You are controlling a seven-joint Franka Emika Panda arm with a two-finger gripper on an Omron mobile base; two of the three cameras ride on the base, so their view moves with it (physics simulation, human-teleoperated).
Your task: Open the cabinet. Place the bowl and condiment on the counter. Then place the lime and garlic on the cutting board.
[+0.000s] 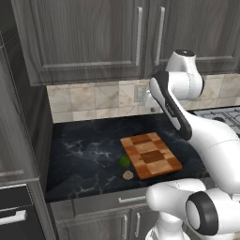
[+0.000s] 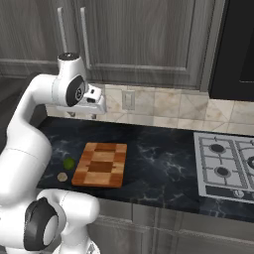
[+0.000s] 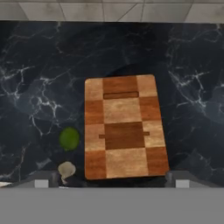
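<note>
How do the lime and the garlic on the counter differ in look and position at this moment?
The lime is bright green and smoothly round; the garlic is beige-white and lumpier. The lime looks slightly larger than the garlic. The lime lies further back on the counter; the garlic sits nearer its front edge. Both rest on the marble just beside the cutting board, neither on it.

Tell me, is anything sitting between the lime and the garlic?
No. In the hand view, just bare black counter separates the lime from the garlic; both lie beside the cutting board, not on it.
</note>
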